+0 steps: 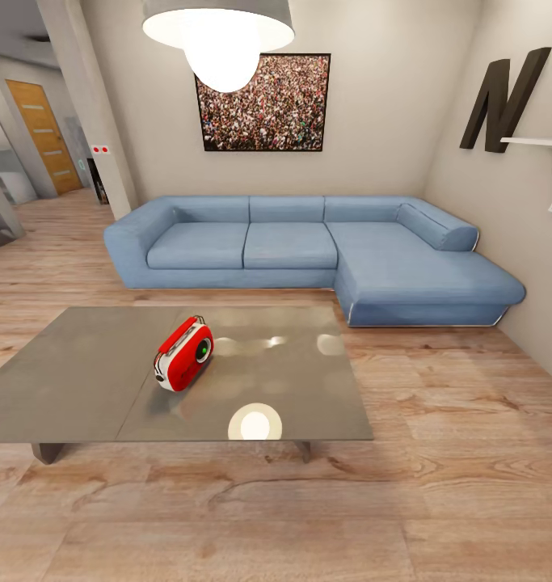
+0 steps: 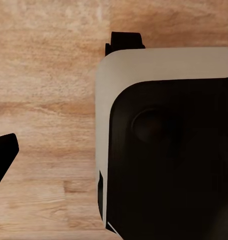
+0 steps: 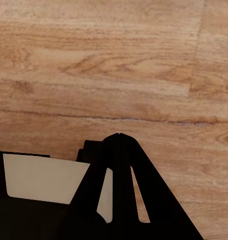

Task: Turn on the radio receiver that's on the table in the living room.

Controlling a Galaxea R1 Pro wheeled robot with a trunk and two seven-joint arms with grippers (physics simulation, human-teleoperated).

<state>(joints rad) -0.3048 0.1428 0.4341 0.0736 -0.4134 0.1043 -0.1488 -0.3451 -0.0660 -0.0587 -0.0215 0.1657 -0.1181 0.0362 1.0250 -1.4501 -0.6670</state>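
From the head camera I have the radio standing on the grey desk, toward the middle, upright with the green dial face turned to the right and the handle on its upper edge. No light or display tells me whether it is on or off, so I can't judge that from here.

Both arms hang low beside the base; each wrist camera looks down at the wood floor and parts of the robot's own body. The right tool shows as dark fingers drawn to a point over the floor, holding nothing that I can see; how wide it stands I cannot tell. On the left wrist camera I cannot make out the tool's opening either.

The radio is well ahead of both tools, with open floor and the desk's near edge between. A blue corner sofa sits beyond the desk. Lamp glare on the desk top lies to the right of the radio.
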